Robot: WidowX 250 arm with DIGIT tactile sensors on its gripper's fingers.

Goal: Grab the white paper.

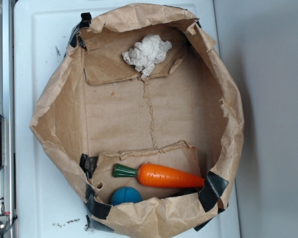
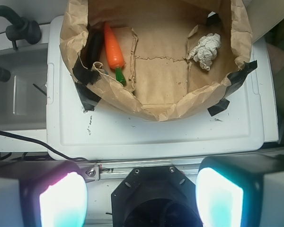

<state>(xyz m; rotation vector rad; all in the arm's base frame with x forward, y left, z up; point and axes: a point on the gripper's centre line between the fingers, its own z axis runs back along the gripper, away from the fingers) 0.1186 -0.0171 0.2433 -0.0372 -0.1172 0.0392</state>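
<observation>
in the overhead view, going left to right with the brown bag (image 1: 54, 111) as the landmark: the bag lies open like a shallow tub on a white surface (image 1: 35, 188), its rolled rim patched with black tape (image 1: 214, 187). low inside the bag, by its near rim, sit a blue ball (image 1: 125, 196) and, just above it, an orange carrot (image 1: 166, 176) with a green stem end pointing left. up by the bag's far rim, a little right of centre, lies the white paper (image 1: 147, 53), a crumpled wad resting on a folded flap of the bag floor, well apart from the carrot and ball. in the wrist view the gripper (image 2: 142, 194) sits outside the bag, back from its rim, its two fingers (image 2: 62, 201) spread wide with nothing between them. the wad looks very light, soft and springy, likely to squash rather than slip, and not fragile. a pinch across its bulky middle, from above, seems best, keeping clear of the flap beneath.
</observation>
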